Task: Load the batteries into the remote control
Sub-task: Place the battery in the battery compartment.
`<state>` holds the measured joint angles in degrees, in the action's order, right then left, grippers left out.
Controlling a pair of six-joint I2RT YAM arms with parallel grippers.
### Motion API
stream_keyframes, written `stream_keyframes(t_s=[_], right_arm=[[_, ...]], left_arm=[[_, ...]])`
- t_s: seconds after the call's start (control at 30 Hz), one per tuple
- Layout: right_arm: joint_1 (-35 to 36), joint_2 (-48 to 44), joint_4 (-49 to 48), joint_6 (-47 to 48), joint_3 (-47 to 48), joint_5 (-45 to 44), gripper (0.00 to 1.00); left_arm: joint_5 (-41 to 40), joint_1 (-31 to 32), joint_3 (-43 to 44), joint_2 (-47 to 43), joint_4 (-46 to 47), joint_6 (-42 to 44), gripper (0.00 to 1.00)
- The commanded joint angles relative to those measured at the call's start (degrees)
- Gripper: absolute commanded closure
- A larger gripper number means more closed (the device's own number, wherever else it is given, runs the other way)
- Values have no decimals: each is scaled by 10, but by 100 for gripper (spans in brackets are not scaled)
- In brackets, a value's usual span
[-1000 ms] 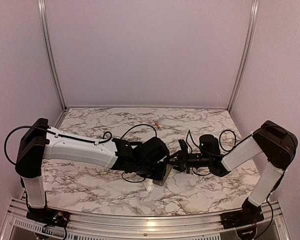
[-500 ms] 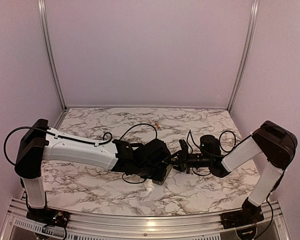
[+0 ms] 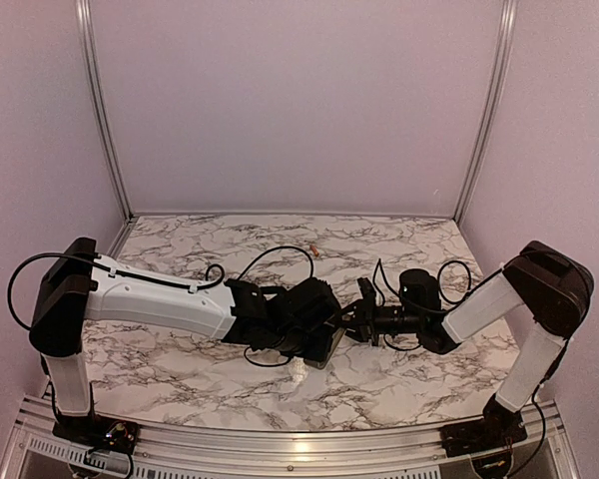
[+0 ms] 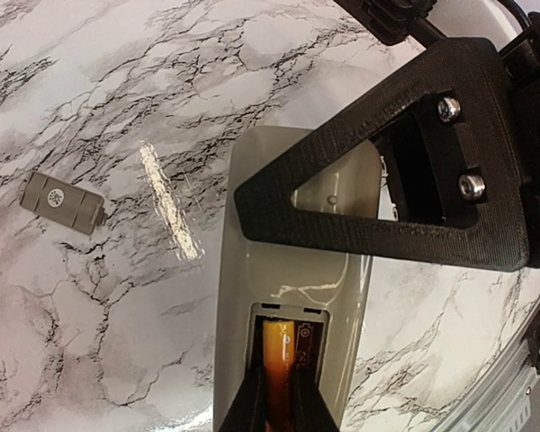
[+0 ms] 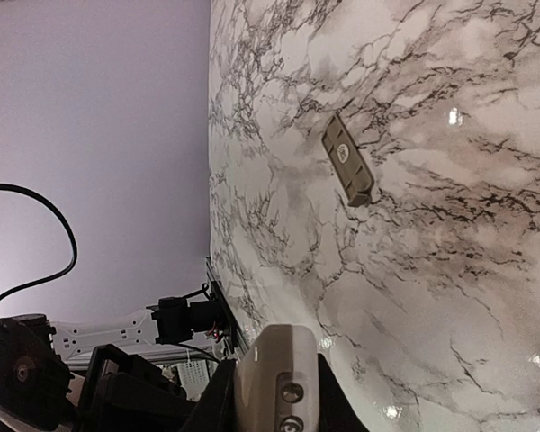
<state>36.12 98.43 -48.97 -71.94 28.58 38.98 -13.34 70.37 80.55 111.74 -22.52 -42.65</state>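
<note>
Remote control is held above the marble table, back up. Left gripper (image 4: 280,385) pinches one battery (image 4: 280,346) in its slot; right gripper (image 5: 274,398) squeezes the remote's end. Only the top view shows the other battery (image 3: 316,250), far back.

Right claw (image 5: 272,396) crowds the remote control (image 4: 292,270); table (image 4: 108,342) around cover plate (image 4: 63,202) open

Seen from top cam, left hand (image 4: 277,407) has barely moved; it still hides approx. as much of the remote control as before.
</note>
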Motion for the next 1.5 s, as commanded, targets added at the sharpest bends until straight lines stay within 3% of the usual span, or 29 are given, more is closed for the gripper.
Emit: stream_keyframes(t_s=[0.0, 0.3, 0.63, 0.8, 1.47], right_arm=[[8, -22, -42, -13, 22, 73, 100], [8, -23, -71, -38, 14, 89, 100], [8, -21, -80, -46, 13, 94, 100], [5, -15, -83, -42, 12, 96, 100], [0, 8, -69, -6, 13, 105, 100]], left_arm=[[-70, -15, -25, 31, -77, 1, 95], [-95, -20, -32, 30, -77, 15, 83], [-93, -22, -42, 17, -54, 35, 80], [-71, -23, -50, -9, -31, 52, 68], [62, -25, -111, -129, 121, 94, 36]])
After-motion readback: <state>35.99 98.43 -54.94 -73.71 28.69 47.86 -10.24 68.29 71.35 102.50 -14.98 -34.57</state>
